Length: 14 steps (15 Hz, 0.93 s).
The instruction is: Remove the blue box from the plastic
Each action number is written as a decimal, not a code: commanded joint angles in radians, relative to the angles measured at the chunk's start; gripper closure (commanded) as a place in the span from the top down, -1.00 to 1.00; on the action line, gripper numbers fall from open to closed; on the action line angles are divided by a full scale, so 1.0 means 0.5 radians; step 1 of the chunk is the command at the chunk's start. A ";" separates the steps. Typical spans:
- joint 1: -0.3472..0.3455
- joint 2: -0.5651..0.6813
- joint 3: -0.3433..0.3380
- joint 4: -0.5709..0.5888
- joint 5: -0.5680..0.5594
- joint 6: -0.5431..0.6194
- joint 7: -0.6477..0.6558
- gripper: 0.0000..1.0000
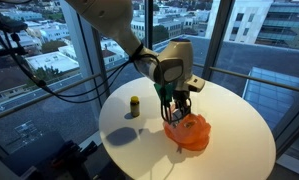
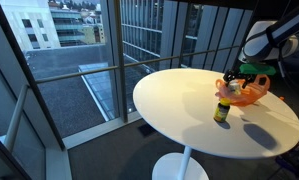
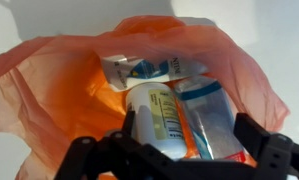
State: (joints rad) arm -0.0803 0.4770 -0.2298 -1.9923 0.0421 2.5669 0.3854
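Note:
An orange plastic bag (image 3: 49, 90) lies open on the round white table; it shows in both exterior views (image 1: 192, 134) (image 2: 249, 95). Inside it lie a blue and white box, a white bottle with a yellow label (image 3: 157, 115) and a white and blue carton (image 3: 149, 68). My gripper (image 3: 192, 130) is open, its fingers straddling the bottle and the blue box at the bag's mouth. In the exterior views the gripper (image 1: 177, 106) (image 2: 243, 78) reaches down into the top of the bag. I cannot tell whether the fingers touch the box.
A small yellow and green bottle (image 1: 134, 106) (image 2: 222, 110) stands upright on the table (image 1: 234, 110) (image 2: 179, 100), beside the bag. Tall glass windows (image 2: 89, 60) surround the table. Black cables (image 1: 49, 70) hang from the arm.

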 commanded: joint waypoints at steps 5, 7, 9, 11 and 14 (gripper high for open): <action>0.062 0.067 -0.055 0.023 -0.089 0.070 0.063 1.00; 0.067 0.080 -0.062 0.022 -0.093 0.085 0.064 1.00; 0.074 0.082 -0.070 0.022 -0.095 0.096 0.069 0.46; 0.074 0.069 -0.070 0.016 -0.088 0.099 0.060 0.13; 0.081 0.026 -0.067 -0.009 -0.081 0.103 0.050 -0.35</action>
State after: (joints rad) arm -0.0532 0.5113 -0.2513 -1.9904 0.0196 2.6120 0.3868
